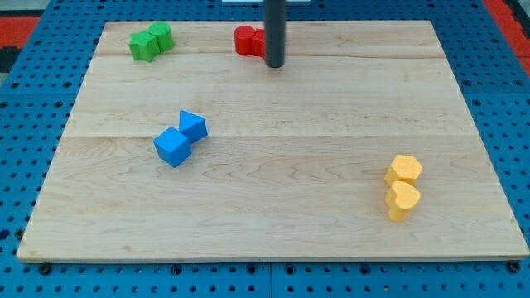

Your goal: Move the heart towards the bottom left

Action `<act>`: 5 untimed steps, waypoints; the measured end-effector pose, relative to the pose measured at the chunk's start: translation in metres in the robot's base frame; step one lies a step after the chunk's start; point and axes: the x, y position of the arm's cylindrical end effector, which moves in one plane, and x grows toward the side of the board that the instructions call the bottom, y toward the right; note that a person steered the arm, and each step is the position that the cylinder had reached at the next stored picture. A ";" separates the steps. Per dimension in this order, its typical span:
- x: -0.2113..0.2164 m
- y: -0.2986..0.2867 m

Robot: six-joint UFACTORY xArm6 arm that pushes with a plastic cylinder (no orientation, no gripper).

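The yellow heart (402, 201) lies near the view's bottom right of the wooden board (273, 157), touching a yellow hexagon block (405, 170) just above it. My tip (275, 64) stands at the view's top centre, far from the heart. It is right beside a red block (248, 40), whose right part the rod hides.
Two green blocks (150, 41) sit together at the view's top left. Two blue blocks, a cube (172, 148) and another (193, 126), touch at the view's left centre. Blue pegboard (25, 157) surrounds the board.
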 end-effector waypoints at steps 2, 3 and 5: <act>0.024 0.120; 0.127 0.181; 0.232 0.184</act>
